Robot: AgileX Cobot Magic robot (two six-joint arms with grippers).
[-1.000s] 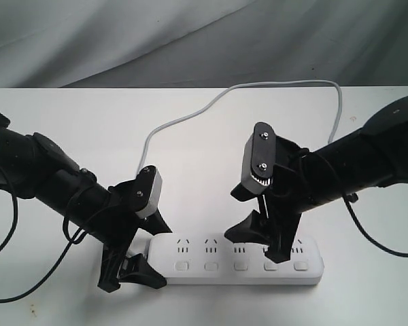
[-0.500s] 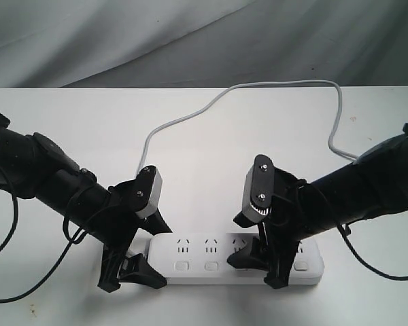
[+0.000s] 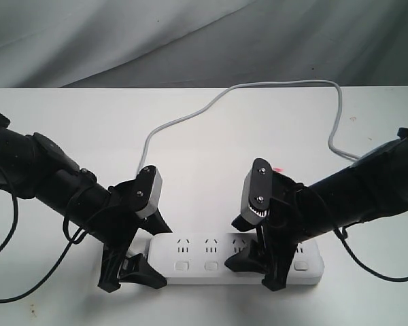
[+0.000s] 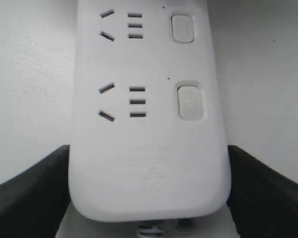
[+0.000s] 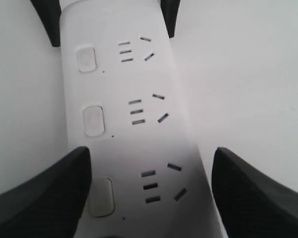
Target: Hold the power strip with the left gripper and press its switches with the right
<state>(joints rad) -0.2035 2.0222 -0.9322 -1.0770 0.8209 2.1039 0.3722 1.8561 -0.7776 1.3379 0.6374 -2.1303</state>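
Lower and further left than a second ago, the right black two-fingered claw (image 3: pixel 257 272) hangs with jaws spread wide, one finger beside the small square white switches (image 3: pixel 211 265), contact unclear. The left black two-fingered claw (image 3: pixel 156 255) pinches the end of the long white rounded plastic power strip (image 3: pixel 211 252), flat on the white table (image 3: pixel 68 122). Pressing is in hand; next, I judge, a fingertip must settle squarely on one button.

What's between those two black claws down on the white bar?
Just bare power strip, its uncovered sockets and switches, between the left gripper and the right gripper; the exterior view shows it.
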